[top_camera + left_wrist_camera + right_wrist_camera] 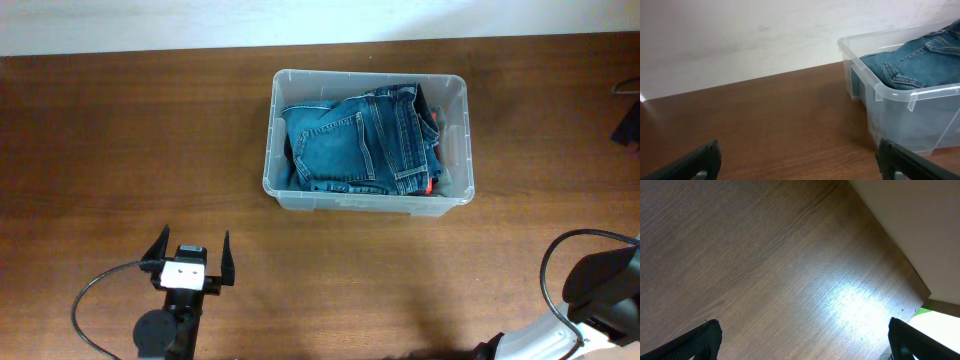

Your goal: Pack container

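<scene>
On table [100, 150], back-centre: container [370, 204] with folded jeans [355, 140] inside. Left gripper [194, 242], right gripper [804, 330]: jaws apart, empty, well apart from container. Probably near done; if tamping, come straight down onto denim, avoid rim.

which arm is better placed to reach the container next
Probably the left. The left gripper is open and faces the container, which shows in its wrist view. The right gripper, also open, sees only bare table.

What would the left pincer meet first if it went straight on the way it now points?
Probably nothing on the table: the left pincer points left of the container, toward the pale wall beyond.
</scene>
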Controlling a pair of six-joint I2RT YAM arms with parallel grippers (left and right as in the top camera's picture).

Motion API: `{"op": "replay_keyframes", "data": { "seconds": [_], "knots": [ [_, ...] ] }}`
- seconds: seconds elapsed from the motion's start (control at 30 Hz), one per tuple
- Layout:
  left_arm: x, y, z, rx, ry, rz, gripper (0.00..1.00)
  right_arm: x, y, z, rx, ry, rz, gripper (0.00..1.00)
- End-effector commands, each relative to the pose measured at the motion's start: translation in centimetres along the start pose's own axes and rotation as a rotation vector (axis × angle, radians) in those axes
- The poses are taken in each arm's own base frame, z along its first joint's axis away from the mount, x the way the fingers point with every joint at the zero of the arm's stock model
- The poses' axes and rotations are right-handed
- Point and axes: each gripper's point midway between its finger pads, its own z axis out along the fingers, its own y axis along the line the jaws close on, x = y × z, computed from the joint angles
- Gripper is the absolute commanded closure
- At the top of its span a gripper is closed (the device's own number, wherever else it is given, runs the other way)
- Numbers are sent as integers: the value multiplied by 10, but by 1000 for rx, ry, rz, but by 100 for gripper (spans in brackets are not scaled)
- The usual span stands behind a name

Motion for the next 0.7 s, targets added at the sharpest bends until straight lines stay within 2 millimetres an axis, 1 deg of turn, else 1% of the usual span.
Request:
{"op": "replay_keyframes", "data": {
  "seconds": [0.0,0.07,0.1,0.2,0.27,0.37,0.47,0.57,0.67],
  "knots": [
    [2,3,0,-16,2,14,0,-1,5,3,8,3,-9,2],
    [2,3,0,-16,2,14,1,-1,16,0,-2,-2,-32,2],
    [2,3,0,-16,2,14,1,-1,27,-7,-15,-18,-57,2],
    [2,3,0,-16,2,14,0,1,51,-27,-47,-64,-111,2],
    [2,3,0,-16,2,14,1,5,72,-48,-80,-110,-160,2],
    [2,3,0,-16,2,14,1,15,106,-84,-141,-184,-241,2],
    [2,3,0,-16,2,14,1,33,138,-127,-218,-270,-333,2],
    [2,3,0,-16,2,14,1,61,168,-177,-318,-367,-435,2],
    [2,3,0,-16,2,14,1,95,188,-225,-427,-456,-534,2]
  ]
}}
